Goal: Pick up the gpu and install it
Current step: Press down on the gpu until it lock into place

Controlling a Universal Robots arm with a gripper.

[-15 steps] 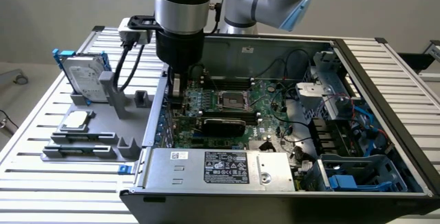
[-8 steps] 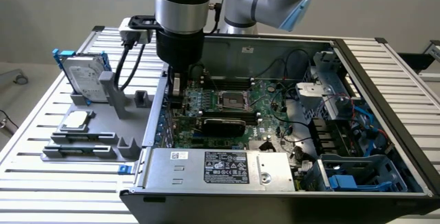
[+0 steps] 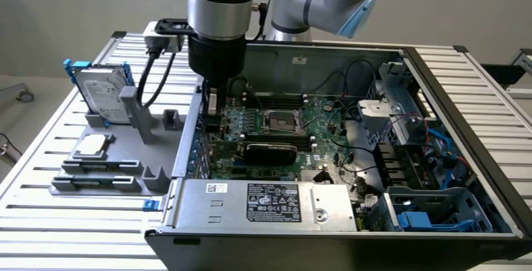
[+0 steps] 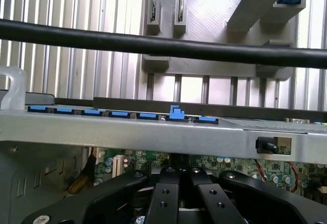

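Green board: the motherboard (image 3: pixel 320 118) lies flat on the floor of the open computer case (image 3: pixel 465 128), with the square processor socket (image 3: pixel 278 120) near its middle.
Graphics card: the gpu (image 3: pixel 268 152) is inside the case, a black card standing on edge on the motherboard, between the processor socket and the power supply (image 3: pixel 266 202).
Card end: its end toward the exterior view's left stops well short of the case wall; the seating in the slot cannot be made out.
Arm: it comes straight down into the case at the exterior view's left, close against that wall.
Gripper: the gripper (image 3: pixel 213 112) hangs low over the motherboard's edge, near the gpu but beside it, on the far side from the power supply.
Jaws: closed up tight; in the wrist view the two black fingers (image 4: pixel 163 198) run side by side with the gripper (image 4: pixel 180 183) pointing down at the board.
Grip: whether anything sits between the tips cannot be told.
Case wall: a grey metal rail (image 4: pixel 153 134) crosses the wrist view, with a row of blue clips (image 4: pixel 176 114) along it.
Cable: a thick black cable (image 4: pixel 153 43) runs across the wrist view.
Holder: a grey rack (image 3: pixel 108 171) sits on the slatted metal table (image 3: pixel 50 221) just beside the case.
Hard drive: a silver drive in a blue frame (image 3: pixel 104 90) stands upright in the rack.
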